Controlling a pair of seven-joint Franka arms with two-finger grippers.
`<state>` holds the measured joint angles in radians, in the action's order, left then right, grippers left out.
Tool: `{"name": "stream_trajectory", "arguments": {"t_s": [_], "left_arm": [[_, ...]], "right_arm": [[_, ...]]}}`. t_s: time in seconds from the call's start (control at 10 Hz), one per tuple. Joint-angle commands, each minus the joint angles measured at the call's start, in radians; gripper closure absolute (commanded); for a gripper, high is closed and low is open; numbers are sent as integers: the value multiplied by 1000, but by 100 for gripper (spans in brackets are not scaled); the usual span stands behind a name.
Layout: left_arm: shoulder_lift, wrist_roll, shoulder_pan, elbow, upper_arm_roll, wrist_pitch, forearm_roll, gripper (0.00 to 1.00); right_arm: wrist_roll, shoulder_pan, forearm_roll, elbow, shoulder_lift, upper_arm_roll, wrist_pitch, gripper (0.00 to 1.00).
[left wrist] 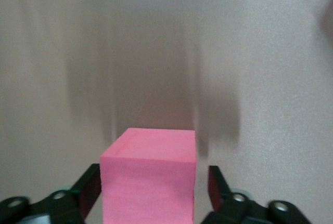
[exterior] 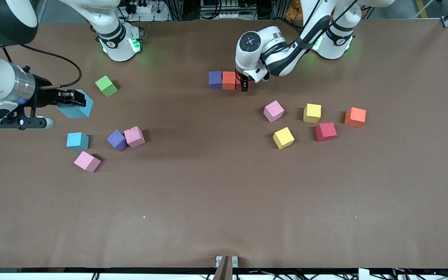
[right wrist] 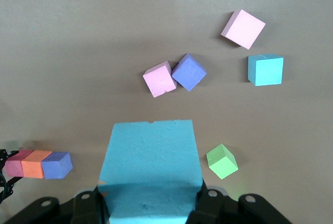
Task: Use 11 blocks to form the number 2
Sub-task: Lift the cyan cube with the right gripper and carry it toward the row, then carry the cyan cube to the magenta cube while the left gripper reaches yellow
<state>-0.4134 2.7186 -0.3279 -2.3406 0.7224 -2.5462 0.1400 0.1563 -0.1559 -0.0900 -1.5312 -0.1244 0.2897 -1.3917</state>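
The desk is wide, brown and bare in the middle. The right gripper hangs over its own arm's end, clamped on a light blue cube. The left gripper is low at the row's end, jaws parted around the pink-red cube, clear gaps either side. Purple cube, orange cube and that one touch: the 2's top row. Best lift straight up, no nudging.

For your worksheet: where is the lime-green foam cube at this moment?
In the front view, the lime-green foam cube sits on the table toward the right arm's end, beside the light-blue foam cube held by the right gripper.
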Motion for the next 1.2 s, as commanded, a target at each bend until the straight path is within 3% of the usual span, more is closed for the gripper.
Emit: {"name": "stream_trajectory", "arguments": {"t_s": [0.0, 0.5, 0.7, 0.8, 1.1], "left_arm": [[1, 53, 0, 46, -3, 91, 43, 0], [41, 26, 3, 127, 6, 256, 43, 0], [67, -28, 10, 176, 6, 341, 43, 0], [71, -58, 13, 199, 5, 349, 43, 0], [68, -234, 105, 283, -4, 402, 43, 0]], "right_arm": [[-18, 19, 6, 32, -21, 14, -9, 100], [67, 203, 6, 34, -53, 23, -26, 100], [78, 229, 15, 34, -93, 94, -59, 100], [83, 270, 28, 36, -115, 94, -62, 100], [199, 350, 32, 86, -194, 98, -76, 100]]}}
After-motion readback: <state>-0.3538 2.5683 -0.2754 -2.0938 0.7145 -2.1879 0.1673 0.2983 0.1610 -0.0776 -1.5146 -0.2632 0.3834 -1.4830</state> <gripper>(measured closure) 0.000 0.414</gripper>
